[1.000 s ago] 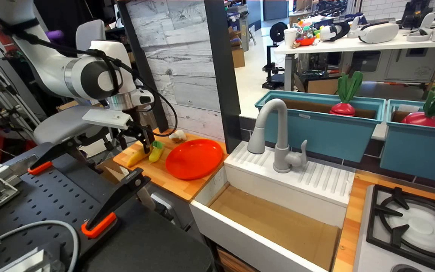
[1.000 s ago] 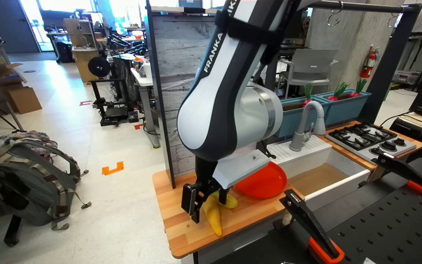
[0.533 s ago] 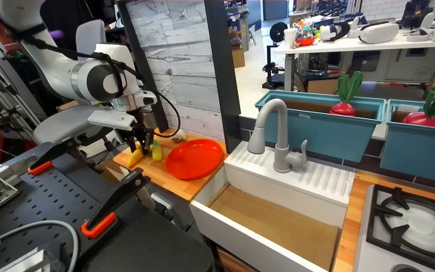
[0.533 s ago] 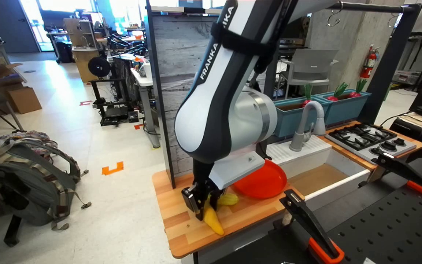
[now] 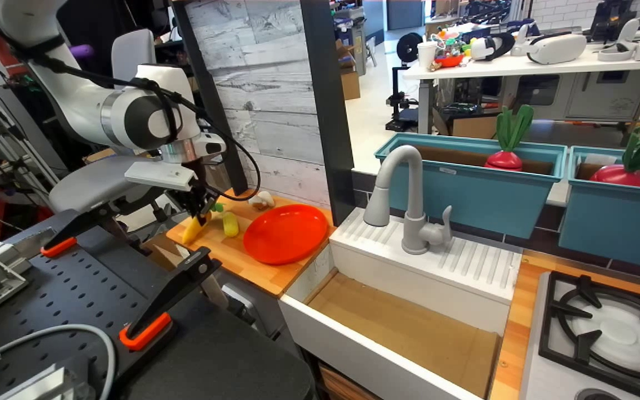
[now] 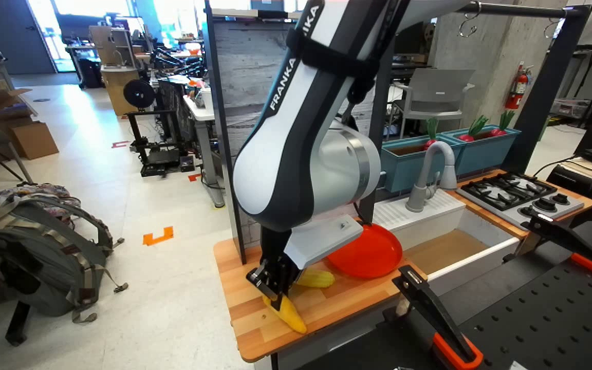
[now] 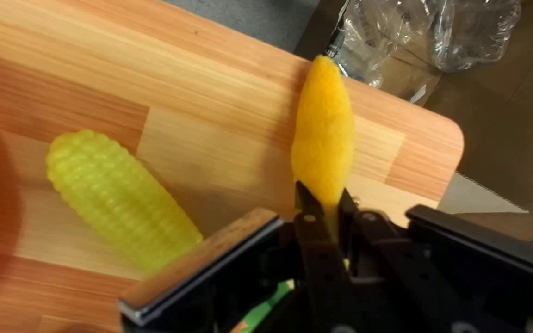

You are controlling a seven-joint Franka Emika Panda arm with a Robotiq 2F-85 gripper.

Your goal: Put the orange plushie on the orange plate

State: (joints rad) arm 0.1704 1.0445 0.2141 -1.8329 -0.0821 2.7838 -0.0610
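Pinching the orange plushie [image 7: 324, 129] off-centre with the claw [image 7: 324, 196], near a corner of the worktop [image 7: 220, 148]: probably light, squashy, best gripped mid-body!

Yellow-green corn toy [image 7: 123, 199] between pincer [image 7: 325, 200] and orange plate [image 5: 285, 233], open room above the plate, upright panel [image 5: 267, 105] behind

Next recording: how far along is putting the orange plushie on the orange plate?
Done: the pincer is at the orange plushie, its jaws tight against either side in the wrist view. In hand: the plushie, apparently gripped; whether it clears the wooden counter I can't tell. Left: carrying it to the orange plate, which lies apart from it in both exterior views, and letting go.
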